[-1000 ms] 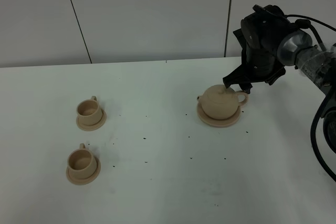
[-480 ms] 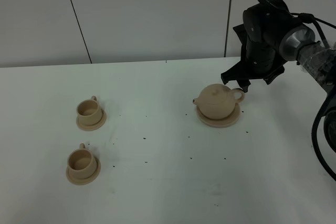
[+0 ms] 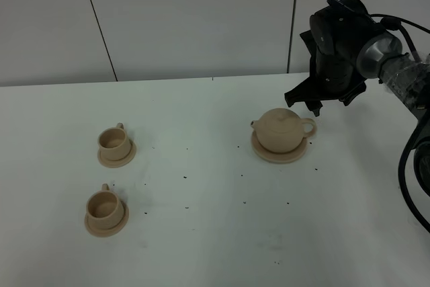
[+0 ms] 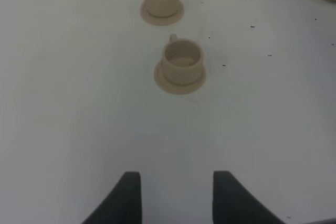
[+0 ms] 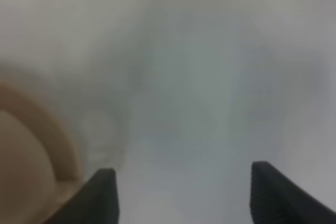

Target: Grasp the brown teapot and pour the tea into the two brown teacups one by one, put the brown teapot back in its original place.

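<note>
Plainly, the jaws of the right gripper stand wide apart with nothing between them. In the right wrist view only blurred worktop shows between its two dark fingers, with a rounded tan side off to one flank. In the high view they hang right of centre in the frame, just behind and above the loop handle of the brown teapot. As far as I can tell they are apart from it.

The pot sits upright, lid on, centred on its wide saucer, which is its original place. Its handle points to the right of the frame and its spout to the left. That suits the task, I judge: the handle faces the arm that would lift it, and the spout already aims at the cups.

The two brown teacups stand well apart from the pot at the left of the frame, one above the other. Each is on its own small saucer, spaced so one pour need not disturb the other. Whether they hold tea I cannot tell.

The left gripper, out of the high view, has its jaws spread and empty over bare worktop, facing the cups and clear of the pouring path.
</note>
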### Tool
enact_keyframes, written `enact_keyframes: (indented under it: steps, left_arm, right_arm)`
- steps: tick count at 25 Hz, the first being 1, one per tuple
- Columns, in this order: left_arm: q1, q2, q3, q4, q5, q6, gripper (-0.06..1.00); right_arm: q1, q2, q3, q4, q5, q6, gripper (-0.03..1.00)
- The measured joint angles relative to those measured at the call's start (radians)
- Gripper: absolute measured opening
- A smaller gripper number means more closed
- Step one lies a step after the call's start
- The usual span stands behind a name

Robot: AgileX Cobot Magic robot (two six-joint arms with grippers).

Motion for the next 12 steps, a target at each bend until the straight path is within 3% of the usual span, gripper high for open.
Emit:
enact_keyframes:
  steps: [12]
  left_arm:
    - [0.0,0.0,0.0,0.0,0.0,0.0,0.39]
  right_arm:
    - [0.0,0.003,0.0,0.051,-0.001,-0.01,0.52]
